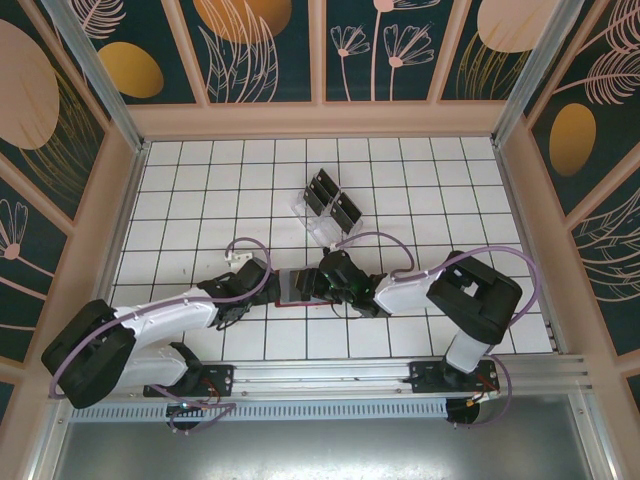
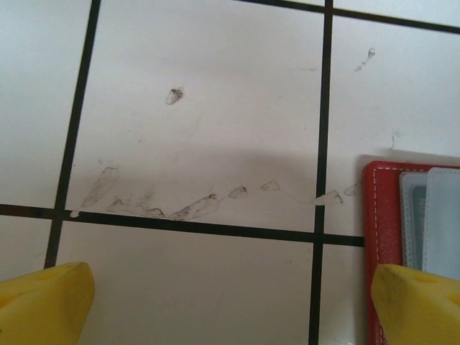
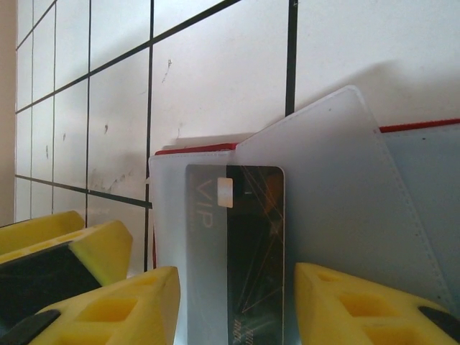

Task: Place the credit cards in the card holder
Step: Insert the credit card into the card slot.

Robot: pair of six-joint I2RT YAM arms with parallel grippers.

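Nearest the bases, both arms are reaching inward over the white tiled table (image 1: 200,180) and meeting at the red card holder (image 1: 292,286), which is lying open between them. The left gripper (image 2: 230,316) is spreading its yellow fingers (image 2: 47,302) wide with nothing between them, and its right finger is sitting over the holder's stitched red edge. The right gripper (image 3: 237,309) is facing the grey-blue pockets. Its jaws are standing apart by about the width of a dark credit card (image 3: 248,237) marked VIP, which is lying half covered by a translucent pocket layer. Thin slivers of pocket are showing on either side, and I cannot tell whether the pads are gripping it. Farther out, well apart from the holder, a clear rack (image 1: 328,235) is carrying more dark credit cards (image 1: 320,192) in its slots.
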